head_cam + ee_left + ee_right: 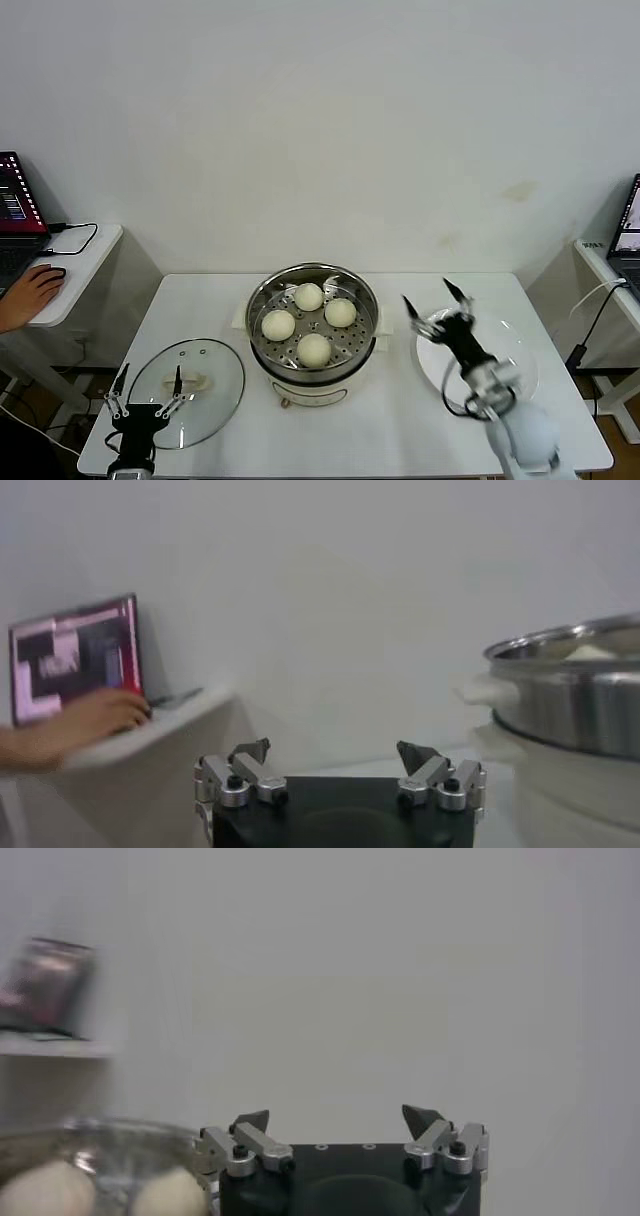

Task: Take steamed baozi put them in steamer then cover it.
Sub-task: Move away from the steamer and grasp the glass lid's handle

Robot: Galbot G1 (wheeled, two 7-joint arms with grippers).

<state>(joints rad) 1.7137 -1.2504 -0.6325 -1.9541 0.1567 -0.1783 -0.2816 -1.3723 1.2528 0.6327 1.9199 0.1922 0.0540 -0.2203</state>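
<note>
The steamer [313,375], a shiny steel pot on a cream base, stands mid-table with several cream-white baozi [313,348] on its perforated tray. It is uncovered; its glass lid [215,385] lies flat on the table to the left. My left gripper [150,378] is open over the lid's near edge, holding nothing. My right gripper [428,293] is open and empty above the white plate [525,370], right of the steamer. The left wrist view shows that open gripper [333,748] and the steamer wall [570,695]. The right wrist view shows its open gripper [337,1116] and two baozi [50,1190].
A side table at the left holds a laptop [15,205] and a person's hand [30,295] on a mouse. Another laptop [628,235] sits on a table at the right, with a cable hanging beside it.
</note>
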